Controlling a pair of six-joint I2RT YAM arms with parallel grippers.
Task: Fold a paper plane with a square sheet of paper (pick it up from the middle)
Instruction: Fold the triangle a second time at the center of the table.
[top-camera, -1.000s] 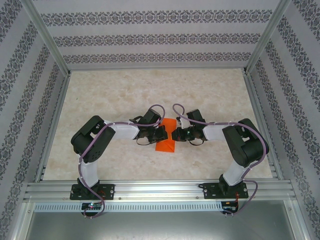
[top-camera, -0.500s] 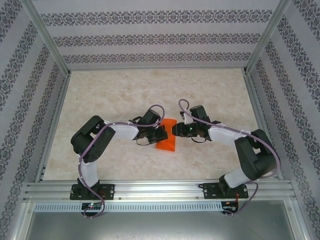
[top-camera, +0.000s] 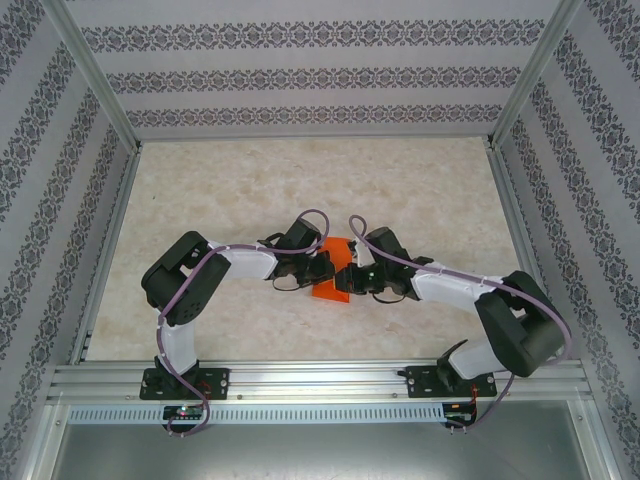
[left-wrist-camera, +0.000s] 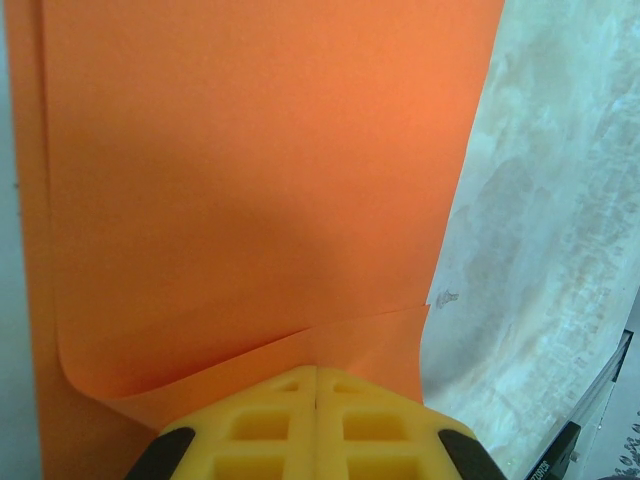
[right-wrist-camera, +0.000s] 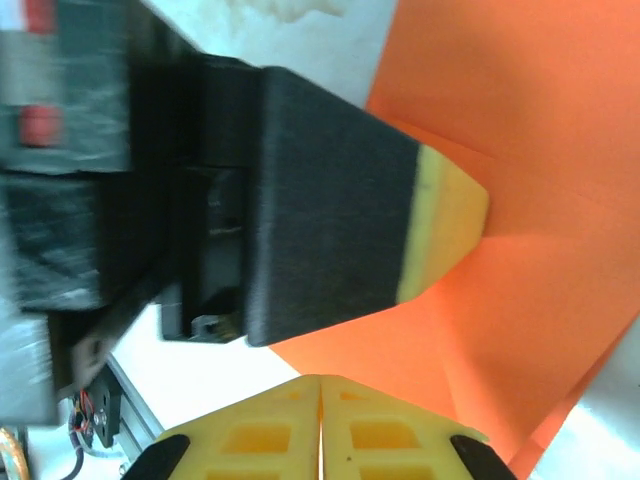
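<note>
Marbled table (top-camera: 230, 190) bears creased orange sheet (top-camera: 328, 292) (part-folded); left fingers (left-wrist-camera: 260, 430), right fingers (right-wrist-camera: 385, 440) closed.

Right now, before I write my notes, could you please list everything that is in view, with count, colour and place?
sheet of paper: one, bright orange, partly folded, table centre, between the two grippers
table: one, beige marbled, floor of the enclosure
walls: three, white with grey patterned bands, left, back, right
frame rail: one, silver metal, near edge, carrying both arm bases
cables: two, purple, looped along the arms
left arm: one, black and white, left side
right arm: one, black and white, right side
left gripper: one, yellow fingers, jaws shut, at a paper flap
right gripper: one, yellow fingers, jaws shut, at the paper's edge
</note>
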